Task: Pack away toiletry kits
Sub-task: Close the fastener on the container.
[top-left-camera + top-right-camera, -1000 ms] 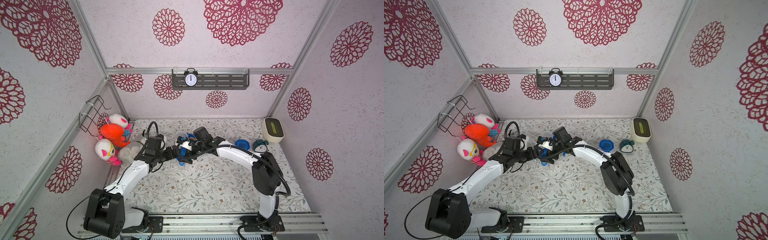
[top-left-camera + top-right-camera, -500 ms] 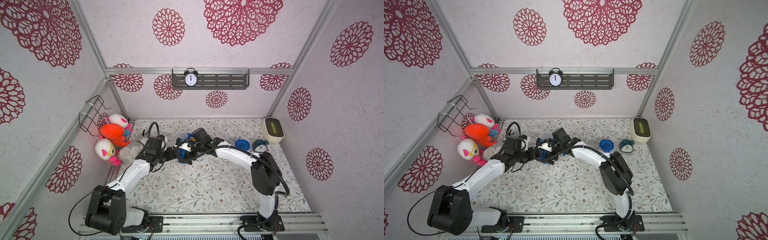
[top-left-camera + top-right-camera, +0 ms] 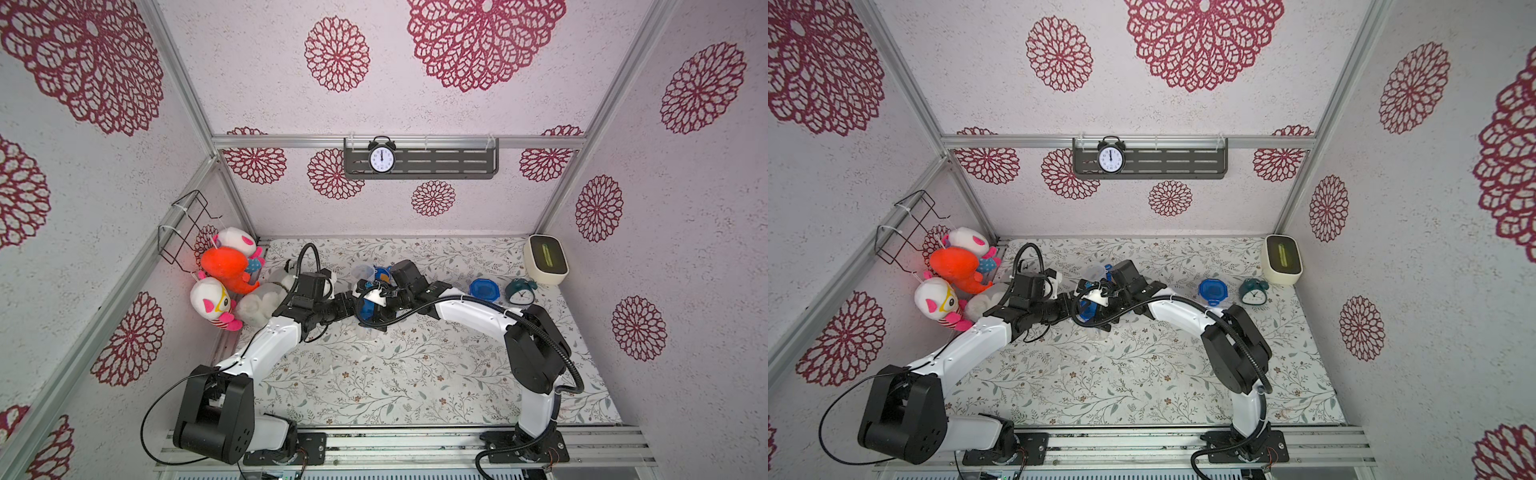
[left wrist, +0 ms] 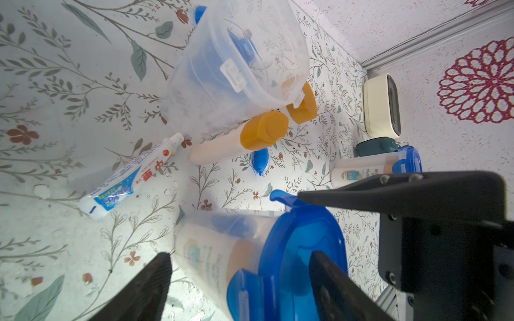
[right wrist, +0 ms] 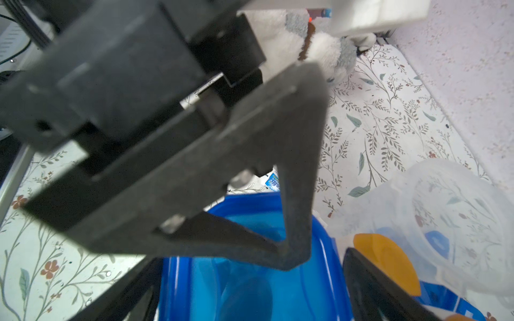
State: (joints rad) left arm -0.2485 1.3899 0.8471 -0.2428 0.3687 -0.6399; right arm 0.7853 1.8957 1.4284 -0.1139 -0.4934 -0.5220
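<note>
- Crimson-medallion walls (image 3: pixel 415 62) enclosed a floral-print table (image 3: pixel 415 374), viewed from above.
- Left arm (image 3: pixel 270 345) and right arm (image 3: pixel 473 309) extended inward, wrists close together near the table's back edge, left of centre.
- Left gripper (image 4: pixel 239 254): jaws apart, straddling the lidded jar (image 4: pixel 211 250). A sliver of table showed beside one finger, so no clamp could be confirmed.
- Right gripper (image 5: pixel 250 266): jaws spread wide over the blue lid (image 4: pixel 294 236), holding nothing. One fingertip appeared to touch a projecting lid tab (image 4: pixel 281 196).
- Lidded jar: clear body with a bottle visible inside, sitting between the two grippers. It was judged light, thin-walled and smooth, hence liable to flex or slip under a hard squeeze. The soundest hold is probably across the body just under the stiffer lid rim, tabs left free.
- Lidless jar (image 4: pixel 236 64): clear, just beyond the lidded one toward the back edge.
- Two orange-capped bottles (image 4: pixel 250 136): just beside the lidless jar, outside it.
- Toothpaste tube (image 4: pixel 130 175): loose on the table nearby; soft, and probably best pinched mid-body.
</note>
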